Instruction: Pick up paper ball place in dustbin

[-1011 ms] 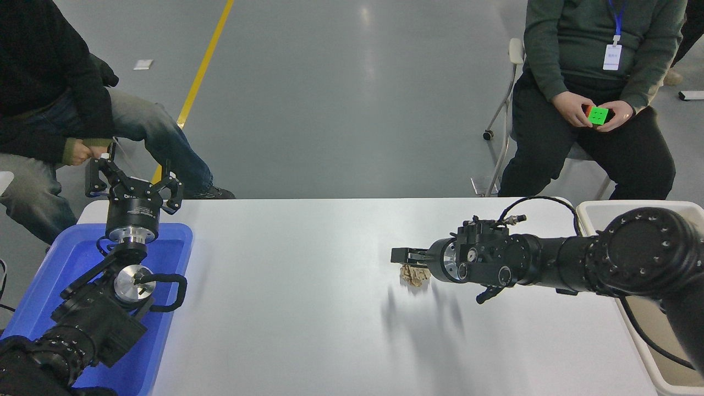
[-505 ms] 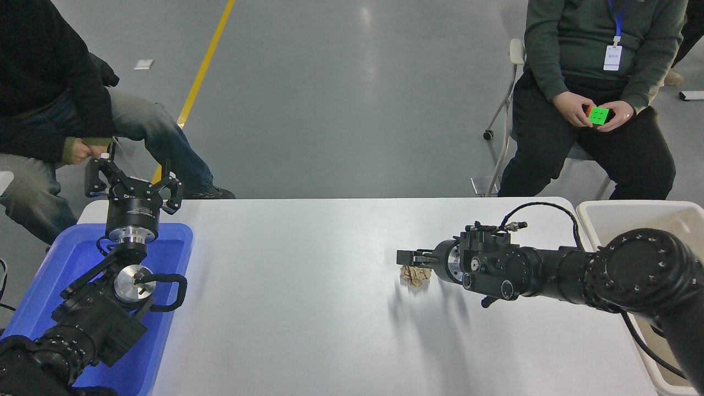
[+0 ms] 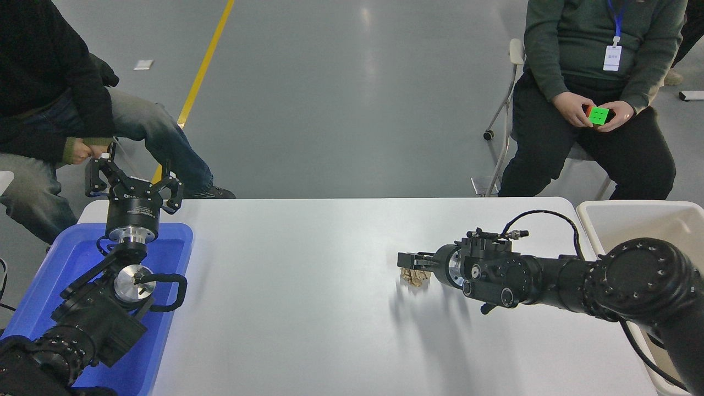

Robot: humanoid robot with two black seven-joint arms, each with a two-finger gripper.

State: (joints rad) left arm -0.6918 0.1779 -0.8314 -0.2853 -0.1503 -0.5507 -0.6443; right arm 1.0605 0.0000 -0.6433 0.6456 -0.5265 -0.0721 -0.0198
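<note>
Reaching in from the right, our black right tool is hovering directly over the small crumpled tan-brown paper ball, which is lying on the white bench. Its fingers are covering the wad's top, so we cannot tell whether they are apart or clamped. Our left tool is sitting spread apart at far left. We are seeing the off-white plastic dustbin cut off at right.
</note>
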